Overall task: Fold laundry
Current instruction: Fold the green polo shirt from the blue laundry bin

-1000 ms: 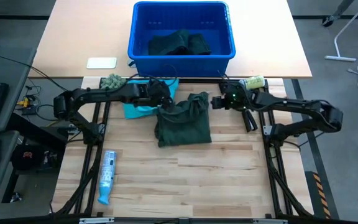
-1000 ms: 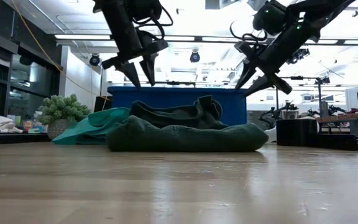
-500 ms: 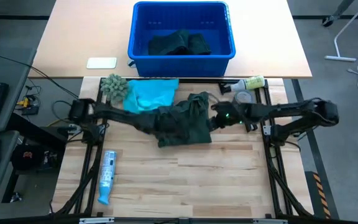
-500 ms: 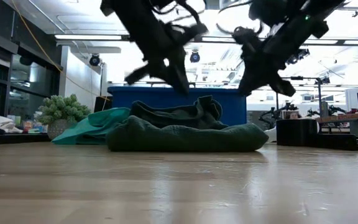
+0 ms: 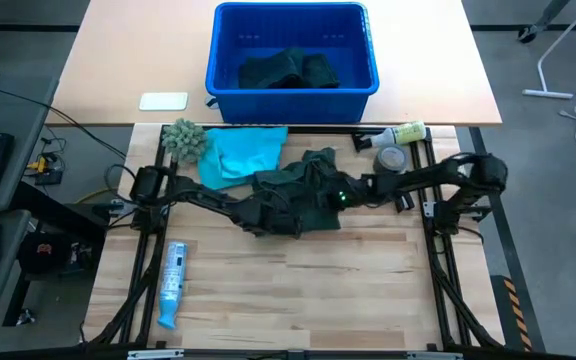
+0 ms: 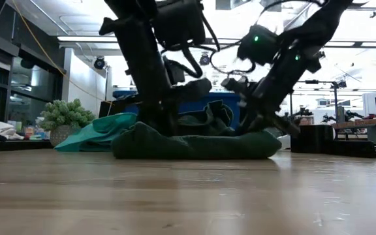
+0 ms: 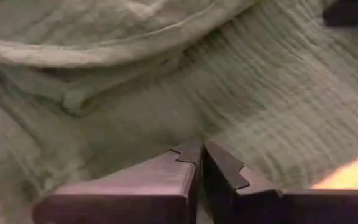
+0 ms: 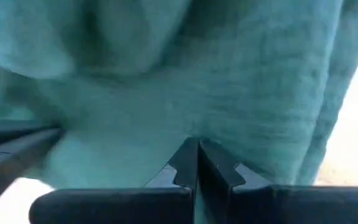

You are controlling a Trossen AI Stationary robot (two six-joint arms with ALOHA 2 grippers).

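A dark green garment [image 5: 308,170] lies crumpled at the table's middle, its bulk flat on the wood [image 6: 194,145]. A turquoise garment [image 5: 240,155] lies spread beside it at the far left, one edge under the green one. My left gripper [image 5: 273,215] reaches in from the left, shut, its tips down on the green garment's near left part. My right gripper [image 5: 320,200] comes in from the right, also shut, at the garment's right part. Cloth fills both wrist views [image 7: 272,93] [image 8: 185,81]. My left gripper touches the green garment's upper surface [image 7: 197,134] with its shut fingertips, slanting down from the table's left; no cloth shows between the fingers. My right gripper meets the cloth [image 8: 194,127] with its shut fingertips, slanting down from the table's right. The garment lies on the table.
A blue bin [image 5: 218,60] with more dark cloth stands on the far table. A grey-green potted plant sits far left, a bottle [image 5: 403,132] and a round tin [image 5: 391,157] far right, and a tube [image 5: 172,280] near left. Bare wood lies along the near edge.
Both grippers have shut in the air and then come down onto the green garment. The left one has moved off the turquoise garment toward the right and the near edge. The right one has moved leftward and tipped further down. The garments have stayed in place.
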